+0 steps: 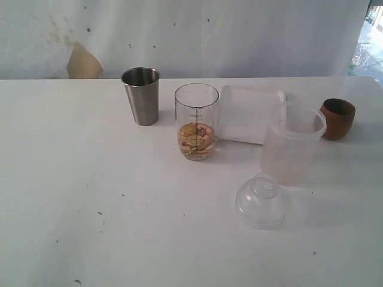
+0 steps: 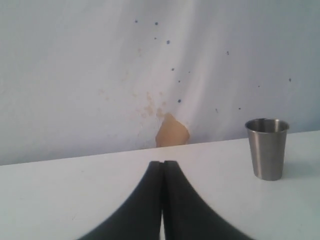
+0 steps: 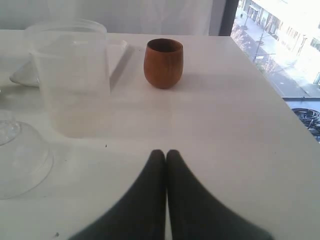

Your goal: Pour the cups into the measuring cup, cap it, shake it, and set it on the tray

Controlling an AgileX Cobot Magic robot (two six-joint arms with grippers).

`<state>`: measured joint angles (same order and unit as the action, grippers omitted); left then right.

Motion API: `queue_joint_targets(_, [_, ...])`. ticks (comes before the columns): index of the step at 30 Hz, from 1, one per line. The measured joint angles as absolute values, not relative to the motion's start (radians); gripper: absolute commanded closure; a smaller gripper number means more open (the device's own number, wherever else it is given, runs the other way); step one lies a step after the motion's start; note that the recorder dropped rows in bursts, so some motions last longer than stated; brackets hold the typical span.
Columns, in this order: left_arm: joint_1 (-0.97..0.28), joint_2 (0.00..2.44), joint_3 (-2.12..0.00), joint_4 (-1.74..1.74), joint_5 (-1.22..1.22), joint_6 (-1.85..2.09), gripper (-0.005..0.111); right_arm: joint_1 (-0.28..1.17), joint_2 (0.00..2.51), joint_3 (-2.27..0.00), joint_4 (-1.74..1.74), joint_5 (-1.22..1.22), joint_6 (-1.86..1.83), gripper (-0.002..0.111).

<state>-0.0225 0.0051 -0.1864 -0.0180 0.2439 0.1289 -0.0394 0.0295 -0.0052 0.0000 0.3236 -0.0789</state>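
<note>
Though shiny, tapered steel tumbler [image 1: 141,97] near clear cylinder [image 1: 196,107].

Work surface: flat white table [image 1: 90,197], a few dark specks on it. I count six items standing directly on it, logged by clock face from the table's middle, 12 o'clock being the far edge.

1. Tapered shiny steel tumbler [image 1: 141,95]: upright, 11 o'clock.
2. Tall clear measuring cylinder with black printed scale [image 1: 196,121]: upright, uncapped, 12 o'clock, near the tumbler.
3. Shallow white rectangular tray [image 1: 251,113]: 1 o'clock, just beside the cylinder.
4. Wide frosted plastic container [image 1: 292,143]: upright, 2 o'clock.
5. Rounded reddish-brown wooden cup [image 1: 337,118]: upright, 2 o'clock, farther out.
6. Clear domed plastic lid [image 1: 260,200]: between 3 and 4 o'clock.
</note>
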Motion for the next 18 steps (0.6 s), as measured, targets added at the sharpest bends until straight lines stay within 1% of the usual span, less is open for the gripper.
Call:
queue_joint_targets(6, [0.037,0.003,-0.121,-0.014,0.251,0.13,0.107,-0.039,0.029,-0.005,0.0,0.324,-0.079,0.108])
queue_joint_targets(12, [0.049,0.003,-0.019,0.046,0.218,0.069,0.107,-0.039,0.029,-0.005,0.0,0.324,-0.079,0.108])
queue_joint_targets(18, [0.049,0.003,-0.007,0.082,0.216,0.0,0.107,-0.039,0.029,-0.005,0.0,0.326,-0.079,0.108])
